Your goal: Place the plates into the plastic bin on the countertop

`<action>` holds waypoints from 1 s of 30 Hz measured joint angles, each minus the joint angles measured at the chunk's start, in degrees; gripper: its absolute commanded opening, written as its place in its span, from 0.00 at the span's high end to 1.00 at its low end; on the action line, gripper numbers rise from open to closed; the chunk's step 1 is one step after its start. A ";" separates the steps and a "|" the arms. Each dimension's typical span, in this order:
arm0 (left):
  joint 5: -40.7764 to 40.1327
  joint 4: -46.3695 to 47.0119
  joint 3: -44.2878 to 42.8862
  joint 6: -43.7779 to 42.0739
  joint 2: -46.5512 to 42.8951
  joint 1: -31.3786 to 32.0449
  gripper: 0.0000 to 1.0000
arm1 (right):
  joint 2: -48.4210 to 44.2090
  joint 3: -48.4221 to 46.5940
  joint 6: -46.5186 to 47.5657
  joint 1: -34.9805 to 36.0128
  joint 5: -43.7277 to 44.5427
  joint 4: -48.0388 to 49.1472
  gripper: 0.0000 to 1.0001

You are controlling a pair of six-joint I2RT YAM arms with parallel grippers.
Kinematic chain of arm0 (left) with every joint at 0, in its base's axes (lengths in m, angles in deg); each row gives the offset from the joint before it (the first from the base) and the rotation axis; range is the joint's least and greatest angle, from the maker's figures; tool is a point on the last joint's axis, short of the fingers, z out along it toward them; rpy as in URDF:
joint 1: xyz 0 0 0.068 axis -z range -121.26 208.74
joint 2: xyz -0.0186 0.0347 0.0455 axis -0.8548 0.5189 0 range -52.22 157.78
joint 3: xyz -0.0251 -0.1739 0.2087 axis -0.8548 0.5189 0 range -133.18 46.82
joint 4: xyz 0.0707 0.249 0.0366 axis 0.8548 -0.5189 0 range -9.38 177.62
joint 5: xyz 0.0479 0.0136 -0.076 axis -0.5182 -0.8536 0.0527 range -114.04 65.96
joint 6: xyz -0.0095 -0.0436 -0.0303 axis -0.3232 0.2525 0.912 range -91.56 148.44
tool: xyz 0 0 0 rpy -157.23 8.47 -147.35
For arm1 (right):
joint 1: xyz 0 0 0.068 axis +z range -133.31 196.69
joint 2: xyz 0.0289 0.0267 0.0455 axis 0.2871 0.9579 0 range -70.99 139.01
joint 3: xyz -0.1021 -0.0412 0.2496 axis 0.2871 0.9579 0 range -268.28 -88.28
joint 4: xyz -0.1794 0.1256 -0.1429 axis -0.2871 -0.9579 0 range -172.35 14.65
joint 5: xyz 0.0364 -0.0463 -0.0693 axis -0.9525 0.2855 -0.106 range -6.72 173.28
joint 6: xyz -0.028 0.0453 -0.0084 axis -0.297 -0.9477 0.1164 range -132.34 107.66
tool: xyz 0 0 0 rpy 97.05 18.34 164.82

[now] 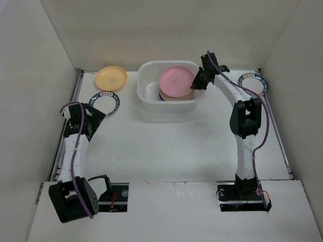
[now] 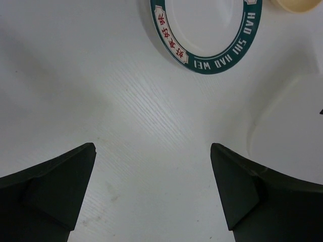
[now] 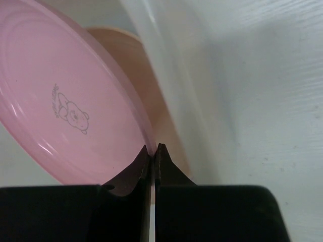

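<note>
While tight on pink plate [image 1: 175, 79] rim over plastic bin [image 1: 169, 108], right gripper [image 3: 153, 148]; left gripper [image 2: 153, 151] apart.

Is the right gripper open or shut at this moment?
Shut: the right gripper pinches the rim of the pink plate, jaws nearly touching, over the plastic bin.

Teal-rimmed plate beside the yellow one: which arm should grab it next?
Left. The left gripper is open just short of the teal-rimmed plate; the right gripper is shut on the pink plate over the plastic bin.
</note>
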 measured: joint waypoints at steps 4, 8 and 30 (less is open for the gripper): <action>-0.04 2.86 -0.90 1.51 4.87 -1.03 0.00 | 0.13 -0.20 2.01 0.42 1.53 -1.36 0.76; 0.15 7.48 -1.70 3.65 10.58 -1.66 0.00 | -0.61 -0.11 3.87 1.62 2.45 -0.85 0.37; 2.84 36.76 2.95 11.15 31.01 -2.23 0.34 | -43.87 34.40 7.54 2.51 1.09 8.81 0.21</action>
